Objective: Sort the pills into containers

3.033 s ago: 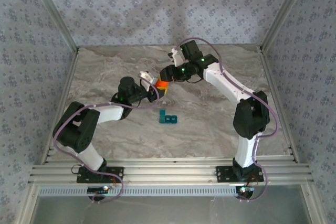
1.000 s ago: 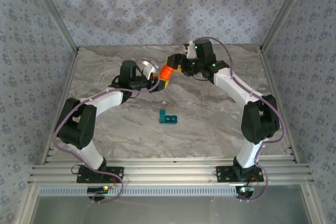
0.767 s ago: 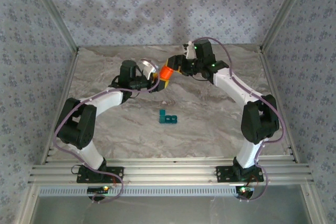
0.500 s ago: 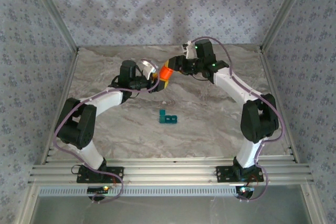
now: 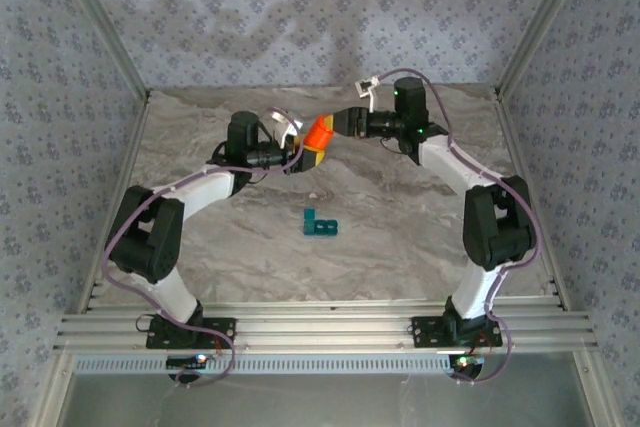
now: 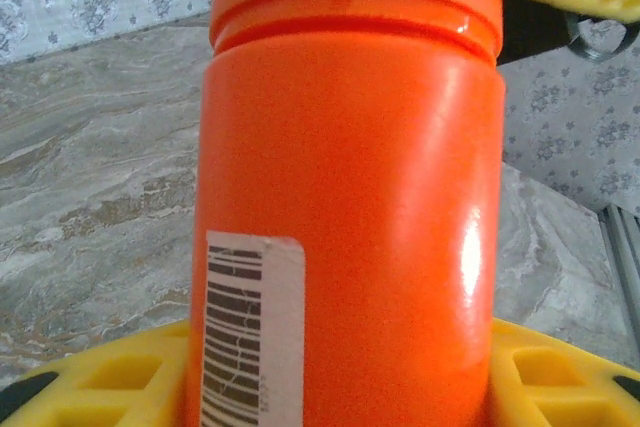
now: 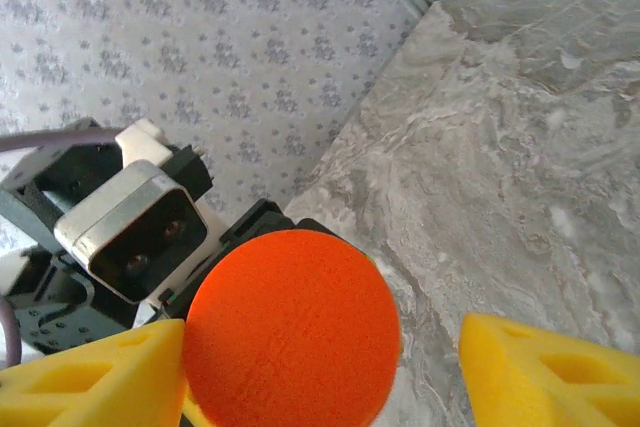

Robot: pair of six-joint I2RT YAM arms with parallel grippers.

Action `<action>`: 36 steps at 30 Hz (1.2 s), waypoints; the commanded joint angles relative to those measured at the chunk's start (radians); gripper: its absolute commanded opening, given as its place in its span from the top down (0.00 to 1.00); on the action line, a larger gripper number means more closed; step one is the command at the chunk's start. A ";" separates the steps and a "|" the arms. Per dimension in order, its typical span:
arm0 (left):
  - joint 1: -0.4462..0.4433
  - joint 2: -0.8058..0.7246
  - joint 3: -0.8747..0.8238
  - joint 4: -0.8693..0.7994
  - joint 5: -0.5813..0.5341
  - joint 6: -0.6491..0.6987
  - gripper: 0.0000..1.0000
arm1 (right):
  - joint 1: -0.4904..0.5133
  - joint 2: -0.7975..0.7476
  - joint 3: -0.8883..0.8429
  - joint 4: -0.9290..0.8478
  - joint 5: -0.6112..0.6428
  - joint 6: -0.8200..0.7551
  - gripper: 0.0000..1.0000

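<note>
An orange cylindrical bottle (image 5: 319, 133) with a barcode label (image 6: 245, 327) hangs above the back middle of the table. My left gripper (image 5: 303, 151) is shut on its body, and yellow fingers (image 6: 100, 382) flank it in the left wrist view. My right gripper (image 5: 336, 123) is at the bottle's orange cap (image 7: 292, 327), coming in from the right. Its jaws are open: one yellow finger (image 7: 90, 377) touches the cap, the other (image 7: 550, 372) stands well apart. The teal containers (image 5: 320, 224) lie on the table's middle, nearer than both grippers. The pills are hidden.
The marble table (image 5: 400, 247) is walled by patterned panels on three sides, with an aluminium rail (image 5: 320, 327) along the near edge. The left wrist's camera housing (image 7: 130, 227) sits just behind the cap in the right wrist view.
My left gripper has carried the bottle up and toward the back. In the last second my right wrist has swung out to the right, so it now reaches the cap from the side.
</note>
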 commanded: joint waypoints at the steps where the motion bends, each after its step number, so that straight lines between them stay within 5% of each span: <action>1: 0.006 -0.026 0.034 -0.023 -0.005 0.051 1.00 | -0.022 -0.066 -0.009 -0.014 0.115 0.095 0.26; 8: 0.002 -0.031 0.032 -0.079 -0.070 0.113 1.00 | 0.038 -0.093 0.071 -0.297 0.398 0.220 0.20; 13: 0.000 -0.032 0.031 -0.100 -0.085 0.137 1.00 | 0.086 -0.079 0.086 -0.312 0.496 0.267 0.19; 30: -0.008 -0.027 0.037 -0.111 -0.082 0.147 1.00 | 0.165 -0.008 0.140 -0.327 0.508 0.270 0.18; 36: -0.007 -0.028 0.037 -0.109 -0.081 0.147 1.00 | 0.176 0.001 0.134 -0.315 0.494 0.272 0.28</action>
